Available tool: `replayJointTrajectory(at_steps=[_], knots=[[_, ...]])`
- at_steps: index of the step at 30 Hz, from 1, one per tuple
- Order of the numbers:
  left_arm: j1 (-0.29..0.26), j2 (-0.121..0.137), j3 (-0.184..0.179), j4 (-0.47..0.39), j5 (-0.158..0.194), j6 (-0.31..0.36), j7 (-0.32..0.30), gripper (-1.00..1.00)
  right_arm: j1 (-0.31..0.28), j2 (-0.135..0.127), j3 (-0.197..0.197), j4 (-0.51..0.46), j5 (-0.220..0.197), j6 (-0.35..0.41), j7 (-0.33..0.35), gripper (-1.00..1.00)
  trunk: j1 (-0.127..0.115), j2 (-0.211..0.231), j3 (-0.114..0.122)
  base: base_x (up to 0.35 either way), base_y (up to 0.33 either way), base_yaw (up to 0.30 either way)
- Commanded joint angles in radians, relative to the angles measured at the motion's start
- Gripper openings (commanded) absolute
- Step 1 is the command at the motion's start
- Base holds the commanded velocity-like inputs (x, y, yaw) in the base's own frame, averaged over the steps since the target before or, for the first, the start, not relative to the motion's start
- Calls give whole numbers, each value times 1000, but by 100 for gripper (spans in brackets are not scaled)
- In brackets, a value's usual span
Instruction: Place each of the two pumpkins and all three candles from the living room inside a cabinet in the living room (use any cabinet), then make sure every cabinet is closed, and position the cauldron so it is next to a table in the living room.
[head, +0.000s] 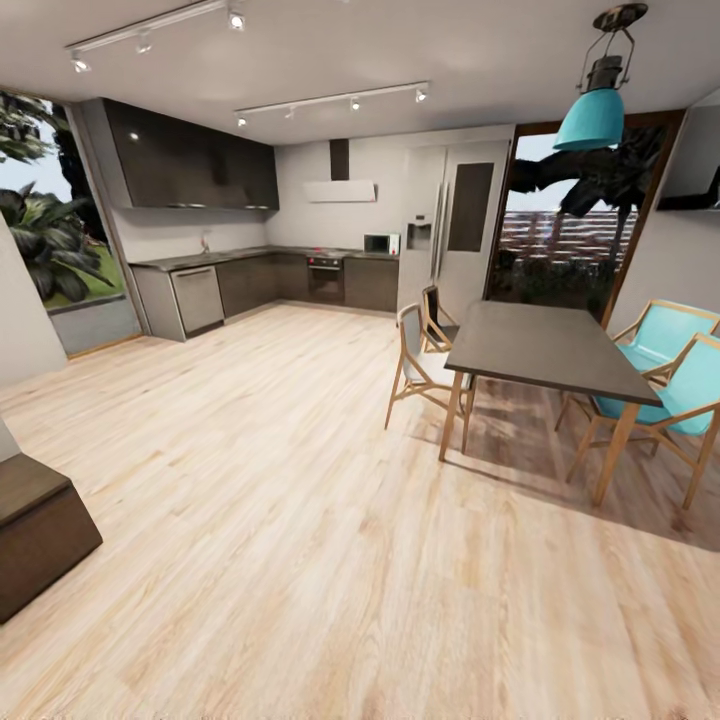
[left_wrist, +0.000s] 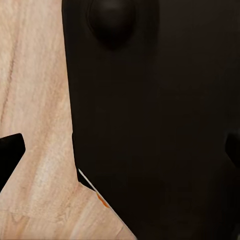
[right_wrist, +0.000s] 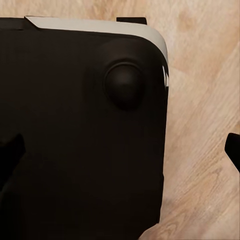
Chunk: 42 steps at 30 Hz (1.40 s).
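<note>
Head view: cabinet (head: 40, 530) closed at left edge; both end effectors spread, empty.

You see a pale wood-plank floor (head: 300, 520) with a soft sheen, a matt dark-grey table (head: 540, 350) on light wooden legs, glossy dark kitchen cupboards (head: 190, 160), and a dark-brown wood cabinet (head: 35, 530) with a matt finish
</note>
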Motion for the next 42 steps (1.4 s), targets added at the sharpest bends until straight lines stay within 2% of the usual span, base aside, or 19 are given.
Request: replayJointTrajectory(at_steps=[1, 21, 35, 42], knots=[[0, 0, 0, 0, 1, 0, 0, 100, 0, 0, 0, 0, 0, 0, 0, 100, 0, 0, -2, 0, 0, 0], [0, 0, 0, 0, 1, 0, 0, 100, 0, 0, 3, -12, 2, -1, 0, 100, 0, 0, -28, 0, 0, 8], [0, 0, 0, 0, 1, 0, 0, 100, 0, 1, 5, -11, 2, -2, 0, 100, 0, 0, -44, 6, 0, 184], [0, 0, 0, 0, 1, 0, 0, 100, 0, 1, 5, -11, 2, -2, 0, 100, 0, 0, -53, 254, 0, 204]])
